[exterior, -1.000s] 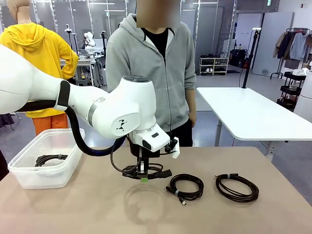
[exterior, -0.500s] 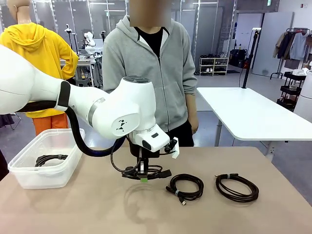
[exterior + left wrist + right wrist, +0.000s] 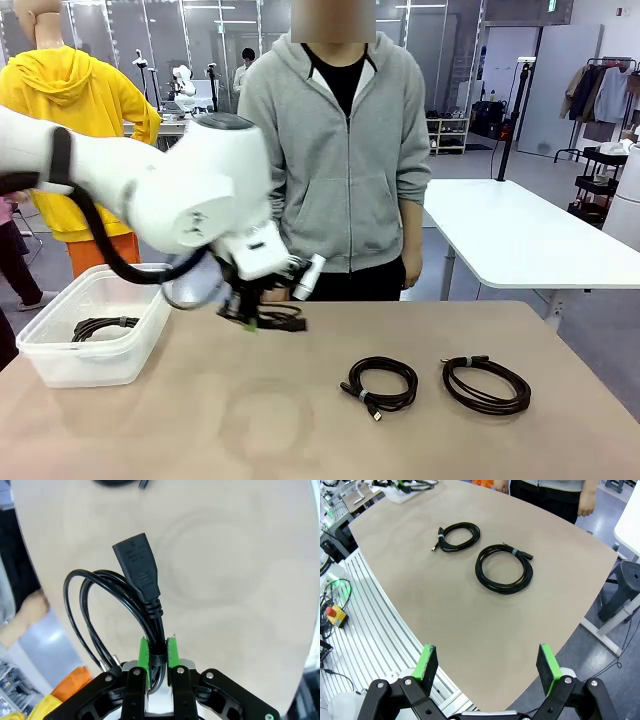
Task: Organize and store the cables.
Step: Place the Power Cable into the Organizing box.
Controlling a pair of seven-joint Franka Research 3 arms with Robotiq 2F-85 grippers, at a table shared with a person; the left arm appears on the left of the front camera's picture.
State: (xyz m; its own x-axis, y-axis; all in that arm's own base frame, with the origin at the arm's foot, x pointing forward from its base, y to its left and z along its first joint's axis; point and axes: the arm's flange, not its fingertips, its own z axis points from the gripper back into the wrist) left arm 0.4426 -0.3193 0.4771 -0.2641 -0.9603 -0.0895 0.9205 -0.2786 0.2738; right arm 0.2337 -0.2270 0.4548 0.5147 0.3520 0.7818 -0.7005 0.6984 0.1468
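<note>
Left gripper [image 3: 156,647] is pinched narrow on a coiled black cable [image 3: 145,587], its green pads squeezing the bundled strands just under the chunky plug. In the front view it carries that coil clear of the table [image 3: 200,430], between the table's middle and the clear plastic bin [image 3: 60,365] at the robot's left. Right gripper [image 3: 487,662] stands wide and empty above the table's near edge.

The step in hand looks like the carry to the bin, where one cord [image 3: 100,326] already lies inside. To do it well, the grip should stay firm, because loops hang loose to one side of the pads and could snag the bin's rim. Bring the coil over the bin's middle, above the wall, lower it, and only then release — so it lands flat rather than draped on the edge.

Two more wait on the table: a small coil [image 3: 362,392] and, near it on the right, a larger coil [image 3: 485,405], not touching.

The tabletop is smooth, matte beige — a cord would likely slide on it easily. A person in a grey hoodie [image 3: 340,170] stands at the far side, arms down. Behind is a white table [image 3: 520,235] in an open workroom.
</note>
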